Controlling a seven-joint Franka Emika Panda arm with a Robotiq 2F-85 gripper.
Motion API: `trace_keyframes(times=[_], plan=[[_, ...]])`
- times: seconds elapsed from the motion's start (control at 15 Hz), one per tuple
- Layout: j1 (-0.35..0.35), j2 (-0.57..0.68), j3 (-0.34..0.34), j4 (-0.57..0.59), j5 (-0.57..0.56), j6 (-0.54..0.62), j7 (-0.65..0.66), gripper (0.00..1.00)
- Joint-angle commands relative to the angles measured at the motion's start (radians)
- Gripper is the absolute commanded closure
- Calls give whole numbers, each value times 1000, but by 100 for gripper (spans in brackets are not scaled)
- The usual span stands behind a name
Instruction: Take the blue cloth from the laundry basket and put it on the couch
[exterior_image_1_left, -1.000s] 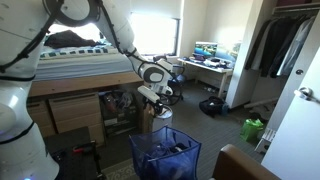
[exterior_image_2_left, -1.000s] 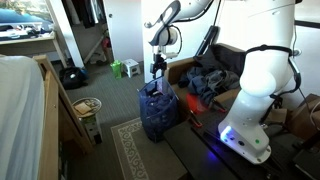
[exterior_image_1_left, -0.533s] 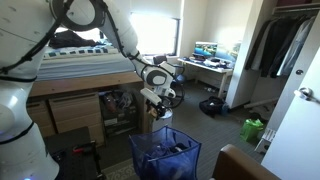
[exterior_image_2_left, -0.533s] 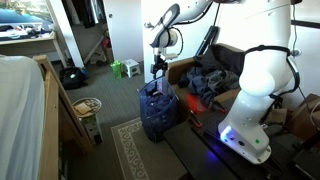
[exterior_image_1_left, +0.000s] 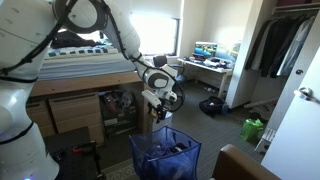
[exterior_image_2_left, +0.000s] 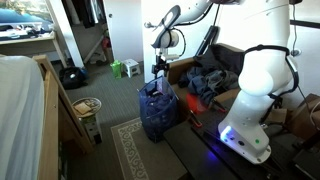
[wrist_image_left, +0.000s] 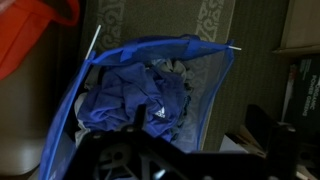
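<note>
The laundry basket (exterior_image_1_left: 165, 158), blue mesh with a darker rim, stands on the floor in both exterior views (exterior_image_2_left: 157, 118). The wrist view looks down into it, with its rim (wrist_image_left: 214, 82) across the top. The blue cloth (wrist_image_left: 132, 100) lies crumpled inside, with a small white logo on it; it shows dimly through the mesh (exterior_image_1_left: 172, 150). My gripper (exterior_image_1_left: 159, 110) hangs just above the basket's opening (exterior_image_2_left: 158, 74), and its two dark fingers stand apart, open and empty (wrist_image_left: 198, 126). The dark brown couch corner (exterior_image_1_left: 246, 166) is beside the basket.
A light wooden loft bed (exterior_image_1_left: 75, 85) stands behind the arm. A black bag (exterior_image_1_left: 211, 106) and a green bundle (exterior_image_1_left: 252, 130) lie on the floor further off. A patterned rug (exterior_image_2_left: 132, 152) lies by the basket. Clothes are piled on the couch (exterior_image_2_left: 205, 82).
The gripper has come down a little toward the basket's opening. The cloth and basket have not moved.
</note>
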Motion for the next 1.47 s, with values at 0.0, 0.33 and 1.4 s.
trace_keyframes(times=[0.0,0.33,1.4], plan=[[-5,99,7,81,-12,-20,69,0],[7,269,-2,213,-26,-40,128,0],[-4,602,-22,555,-44,-275,230,0]])
